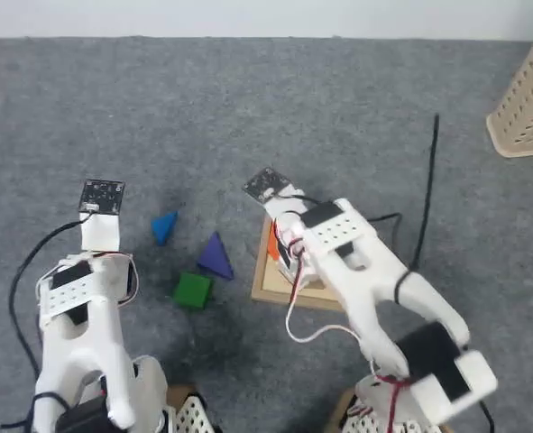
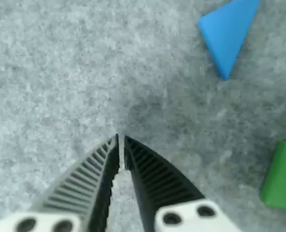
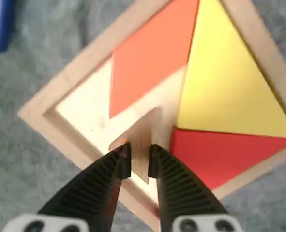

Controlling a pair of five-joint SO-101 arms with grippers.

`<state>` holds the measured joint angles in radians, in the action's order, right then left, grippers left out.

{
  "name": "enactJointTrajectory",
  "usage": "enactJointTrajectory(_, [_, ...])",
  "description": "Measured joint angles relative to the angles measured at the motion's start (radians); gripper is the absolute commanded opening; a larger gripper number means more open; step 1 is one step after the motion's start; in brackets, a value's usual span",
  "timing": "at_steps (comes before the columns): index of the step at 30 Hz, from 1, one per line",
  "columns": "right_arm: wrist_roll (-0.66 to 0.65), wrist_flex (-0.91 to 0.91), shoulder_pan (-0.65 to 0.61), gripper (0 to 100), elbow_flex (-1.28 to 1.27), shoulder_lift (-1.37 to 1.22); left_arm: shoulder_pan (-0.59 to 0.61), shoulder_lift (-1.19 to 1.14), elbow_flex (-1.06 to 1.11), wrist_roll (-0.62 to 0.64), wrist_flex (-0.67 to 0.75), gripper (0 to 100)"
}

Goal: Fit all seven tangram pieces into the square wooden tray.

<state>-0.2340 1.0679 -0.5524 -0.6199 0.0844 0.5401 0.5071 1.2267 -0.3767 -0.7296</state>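
right pincer (image 3: 139, 147) nipping tan piece (image 3: 145, 126) over tray (image 3: 65, 84) | left pincer (image 2: 121, 141) narrow, blue triangle (image 2: 227, 34) apart

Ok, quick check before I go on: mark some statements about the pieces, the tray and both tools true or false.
1. The green block lies in the tray. False: it sits on the grey mat, outside the tray.
2. The right tool grips a pale wooden piece over the tray. True.
3. The left tool holds the blue triangle. False: it is shut on nothing, and the triangle lies apart from it on the mat.
4. A yellow piece, a red piece and an orange piece lie in the tray. True.
5. The purple triangle lies on the mat between the blue triangle and the tray. True.
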Motion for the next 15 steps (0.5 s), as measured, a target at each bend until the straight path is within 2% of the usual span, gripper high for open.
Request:
enactJointTrajectory(6, [0.026,0.005,-0.026,20.1,-0.002,0.089,0.000,0.000,0.000,0.000,0.000,2])
enactJointTrajectory(10, [0.029,0.017,-0.091,20.6,-0.002,0.084,0.000,0.000,0.000,0.000,0.000,2])
enactJointTrajectory(15, [0.034,0.017,-0.097,20.6,-0.002,-0.043,0.000,0.000,0.000,0.000,0.000,2])
